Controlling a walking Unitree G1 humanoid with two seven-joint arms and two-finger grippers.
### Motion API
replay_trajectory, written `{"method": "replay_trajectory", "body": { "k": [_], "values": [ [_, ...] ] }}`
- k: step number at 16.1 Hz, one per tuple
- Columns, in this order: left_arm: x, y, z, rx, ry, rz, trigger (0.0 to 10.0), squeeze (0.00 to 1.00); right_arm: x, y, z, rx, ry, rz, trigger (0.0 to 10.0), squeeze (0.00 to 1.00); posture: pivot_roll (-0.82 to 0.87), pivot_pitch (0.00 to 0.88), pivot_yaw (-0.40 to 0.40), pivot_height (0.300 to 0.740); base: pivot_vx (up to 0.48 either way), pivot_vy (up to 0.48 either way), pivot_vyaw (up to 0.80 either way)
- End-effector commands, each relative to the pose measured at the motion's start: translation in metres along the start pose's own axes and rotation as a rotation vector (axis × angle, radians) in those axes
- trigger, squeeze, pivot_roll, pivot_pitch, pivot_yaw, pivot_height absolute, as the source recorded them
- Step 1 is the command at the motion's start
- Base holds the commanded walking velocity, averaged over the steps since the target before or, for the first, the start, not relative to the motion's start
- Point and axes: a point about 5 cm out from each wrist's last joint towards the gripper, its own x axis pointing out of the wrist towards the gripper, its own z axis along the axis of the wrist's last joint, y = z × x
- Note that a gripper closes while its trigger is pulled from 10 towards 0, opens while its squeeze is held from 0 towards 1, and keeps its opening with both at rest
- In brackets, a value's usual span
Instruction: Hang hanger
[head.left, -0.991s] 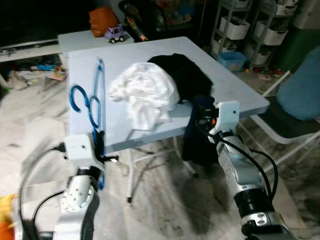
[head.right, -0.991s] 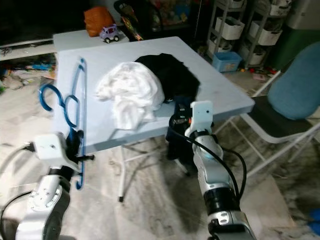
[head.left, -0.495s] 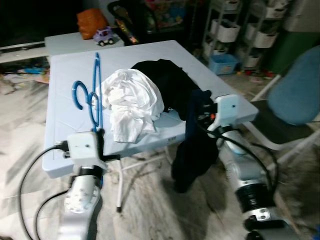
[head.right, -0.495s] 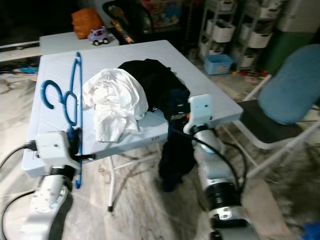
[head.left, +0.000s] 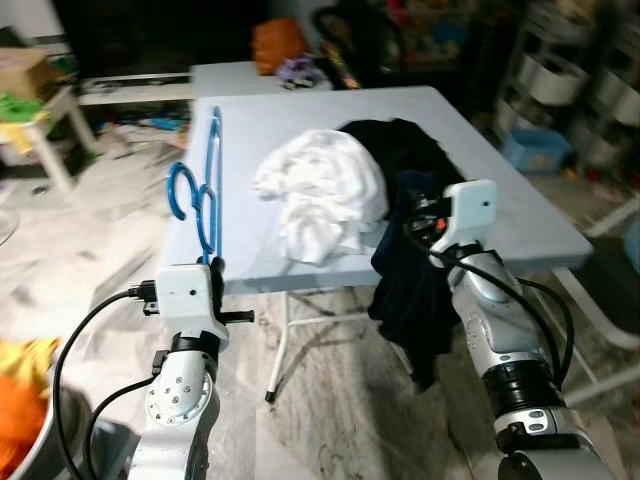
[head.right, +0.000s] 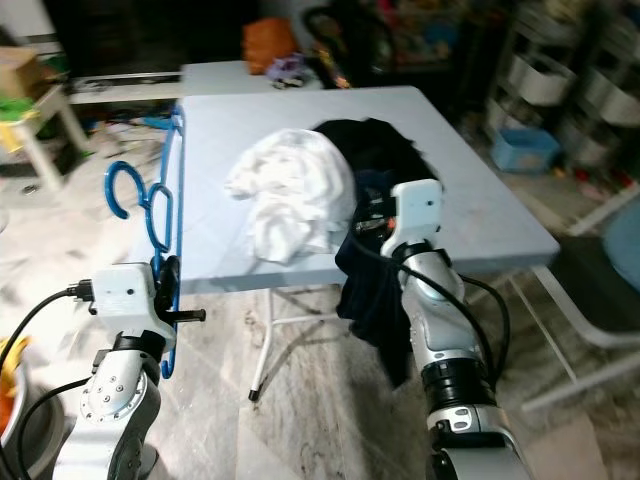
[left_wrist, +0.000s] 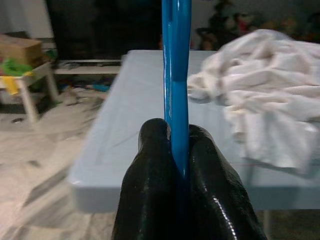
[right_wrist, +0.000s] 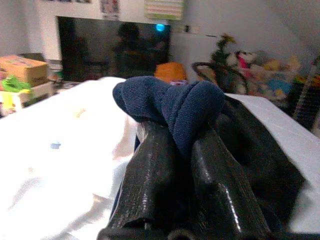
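Left eye view: the left gripper (head.left: 213, 268), at 7 o'clock, is clamped on the blue hanger (head.left: 203, 205), which stands upright beside the grey folding table (head.left: 520, 215). The right gripper (head.left: 418, 215), at 3 o'clock, pinches a navy garment (head.left: 410, 290) that drapes off the table edge.

Right eye view: a white garment (head.right: 285, 195) and a black garment (head.right: 375, 145) are heaped at 12 o'clock on the table.

Left wrist view: 2 black fingers (left_wrist: 150, 165) are closed on the hanger's blue bar – a thin hold.

Right wrist view: the fingers (right_wrist: 150, 175) are closed on a navy fold.

Risk: the hanger could twist or slip – smooth plastic, narrow grip; the dangling cloth might snag the table.
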Motion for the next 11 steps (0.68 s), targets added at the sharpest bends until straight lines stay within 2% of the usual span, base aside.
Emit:
{"method": "replay_trajectory", "body": {
  "k": [1,6,9,10,11],
  "values": [
    [0.0,0.001,0.002,0.001,-0.001,0.001,10.0,0.0,0.007,0.002,0.014,-0.001,-0.051,0.005,10.0,0.0,0.03,0.0,-0.017,0.74,0.0,0.0,0.0],
    [-0.001,0.004,-0.002,-0.038,0.019,0.003,10.0,0.0,0.006,0.001,0.012,-0.002,-0.039,0.001,10.0,0.0,0.02,0.0,-0.02,0.74,0.0,0.0,0.0],
    [-0.001,0.004,-0.001,-0.044,0.011,0.003,10.0,0.0,0.005,0.0,0.018,-0.009,-0.075,-0.004,10.0,0.0,0.02,0.0,-0.022,0.74,0.256,0.0,0.0],
    [0.0,0.003,0.012,-0.023,-0.034,-0.003,10.0,0.0,0.011,0.001,0.043,-0.02,-0.159,-0.004,10.0,0.0,0.02,0.0,-0.022,0.74,0.266,0.0,0.0],
    [0.0,0.004,0.019,-0.013,-0.061,-0.004,10.0,0.0,0.014,0.002,0.058,-0.022,-0.205,0.003,10.0,0.0,0.01,0.0,-0.022,0.74,0.266,0.0,0.0]
  ]
}}
